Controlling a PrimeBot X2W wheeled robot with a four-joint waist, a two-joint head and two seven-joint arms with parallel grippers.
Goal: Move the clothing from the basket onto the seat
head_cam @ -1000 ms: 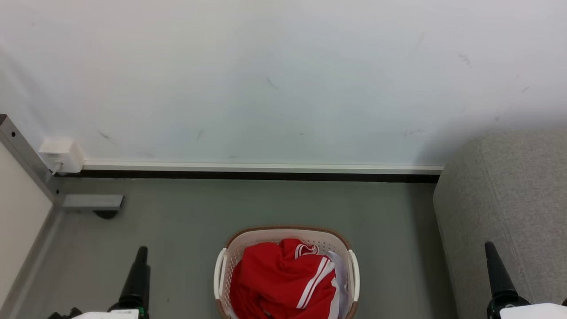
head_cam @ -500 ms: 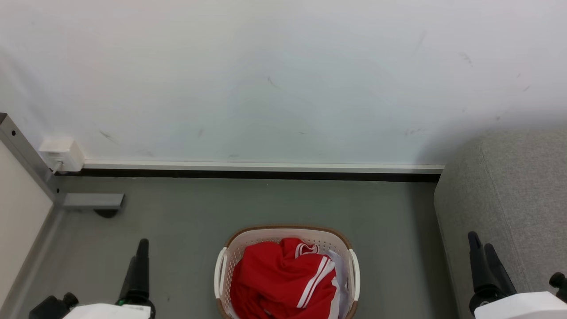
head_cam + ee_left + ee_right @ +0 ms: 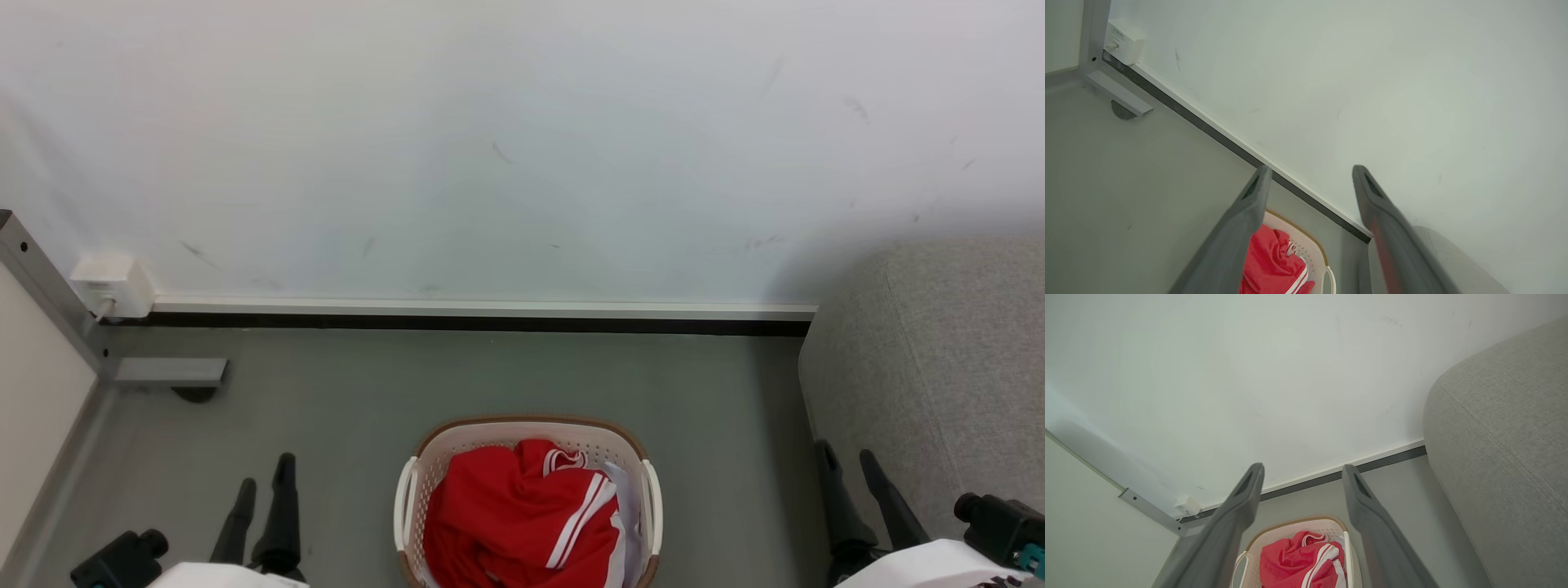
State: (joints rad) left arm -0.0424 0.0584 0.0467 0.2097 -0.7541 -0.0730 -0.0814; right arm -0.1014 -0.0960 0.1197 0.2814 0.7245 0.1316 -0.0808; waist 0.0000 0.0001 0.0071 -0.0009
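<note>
Both claws are seen w/ fingers spread apart and nothing held. The left claw and right claw are held above the floor, one on either side of the basket. The clothing is found btw the two claws, bundled in the basket and apart from both. The seat is located just beside the right claw, on its side away from the basket. Nothing red is seen on the seat, so the task is judged to be at its start.

Handling, as judged: the clothing is expected to be light, soft and limp. It prob. sags and trails when lifted, and may catch on the rim. A pinch is best taken on the raised crumple atop the heap, near the white-striped fold, deep enough that fabric is bunched btw the fingers. A white sheet is tucked at the heap's edge nearer the right claw and is best left out of the pinch.
</note>
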